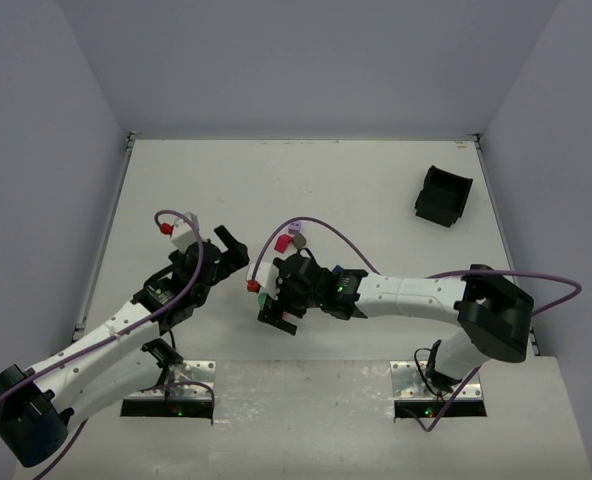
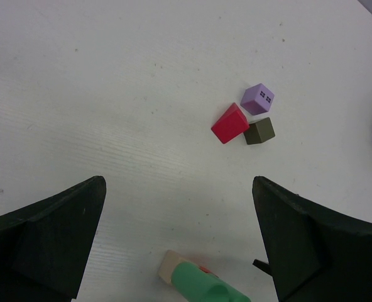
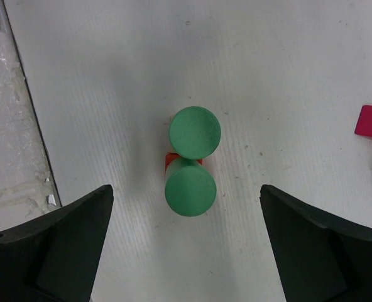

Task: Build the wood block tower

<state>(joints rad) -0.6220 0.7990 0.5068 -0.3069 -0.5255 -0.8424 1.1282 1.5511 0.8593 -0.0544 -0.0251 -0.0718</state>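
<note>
Begun: tower (image 3: 190,187), green wooden cylinders (image 3: 195,131) over red wooden block (image 3: 171,161). Spread, empty: left gripper (image 2: 178,182), right gripper (image 3: 186,195). Unstacked: loose wooden blocks (image 2: 230,123).

High rear camera looks down; close wrist cameras share the tower (image 3: 192,157).

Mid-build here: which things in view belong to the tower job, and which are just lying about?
Job:
- two green wooden cylinders over a small orange-red wooden block
- tan wooden block

Lying about:
- purple wooden cube
- red wooden block
- dark olive wooden cube
- black plastic bin
</note>
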